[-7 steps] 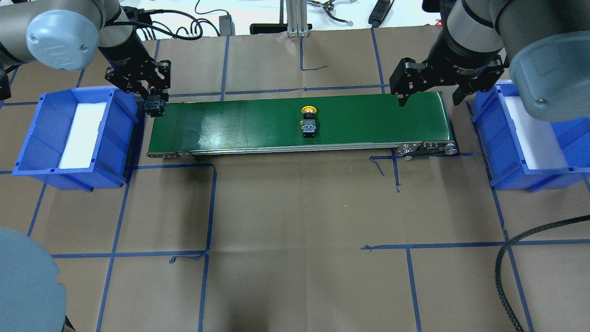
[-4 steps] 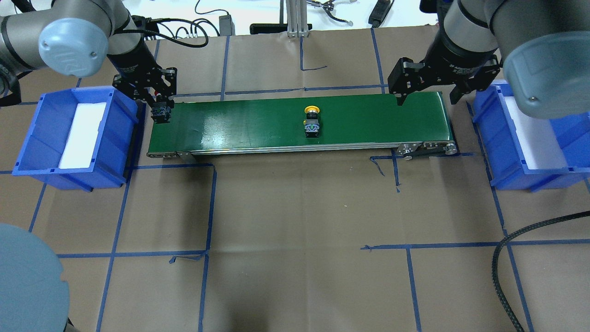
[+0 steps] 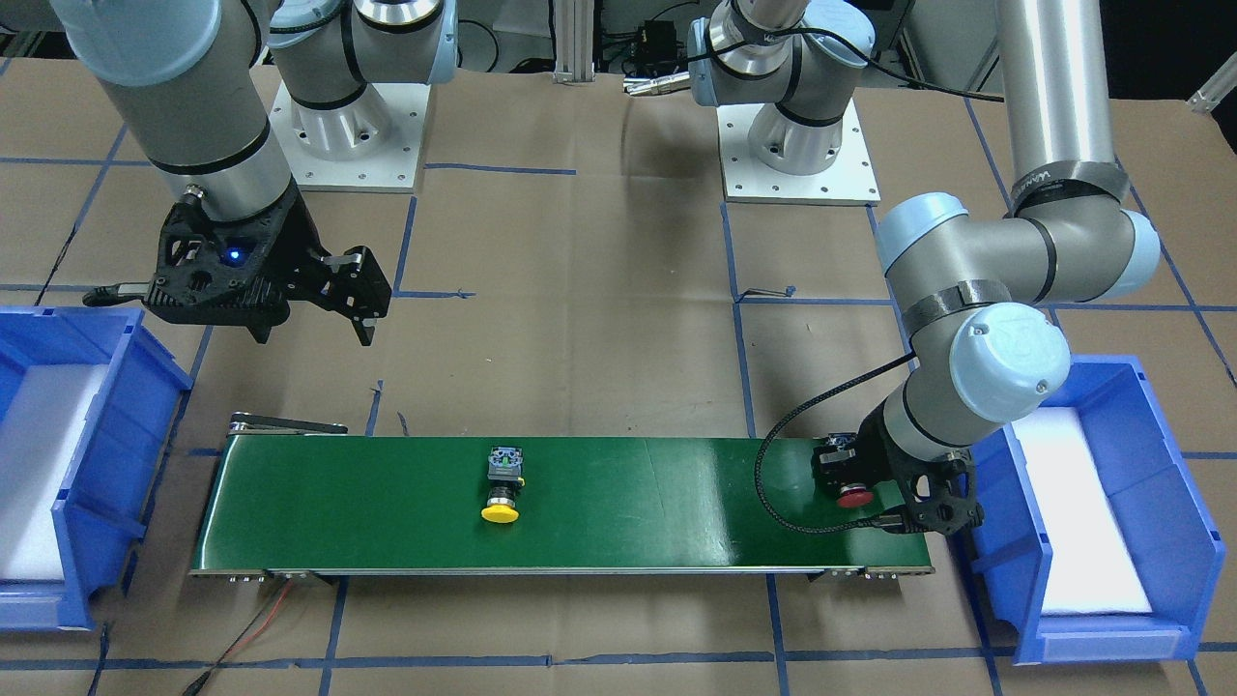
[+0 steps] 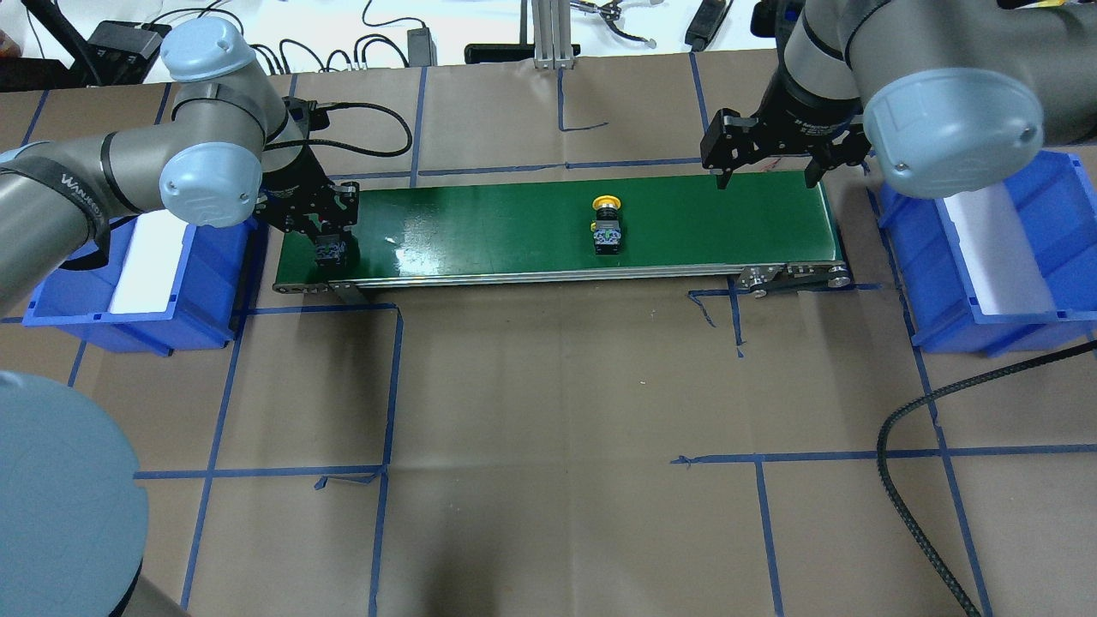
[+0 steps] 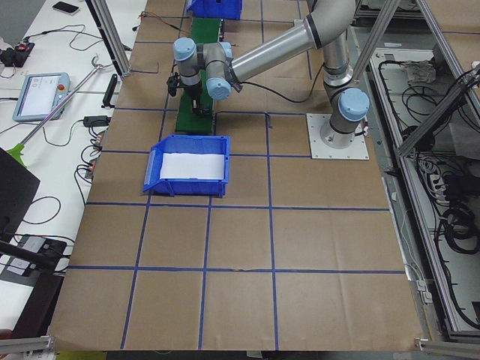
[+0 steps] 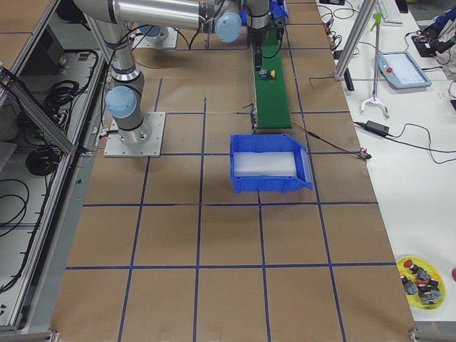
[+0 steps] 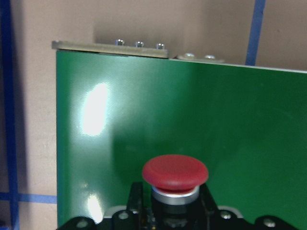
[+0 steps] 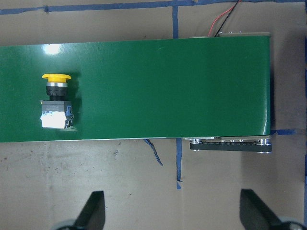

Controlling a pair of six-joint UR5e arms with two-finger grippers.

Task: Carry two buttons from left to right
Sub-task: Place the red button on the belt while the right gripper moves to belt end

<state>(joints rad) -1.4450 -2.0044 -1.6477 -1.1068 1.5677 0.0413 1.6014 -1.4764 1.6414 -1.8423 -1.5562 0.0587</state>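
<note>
Two buttons, you see: the yellow-capped button (image 4: 607,230) lies on its side midway along the green belt (image 4: 480,224); the left end effector (image 4: 329,247) clenches the red-capped button (image 7: 175,172) at the belt's left end. The right end effector (image 4: 765,173) hangs spread wide near the right end.

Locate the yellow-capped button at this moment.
In the overhead view the yellow-capped button lies on its side on the green belt, just right of its middle, untouched, nearer the right gripper than the left gripper.
</note>
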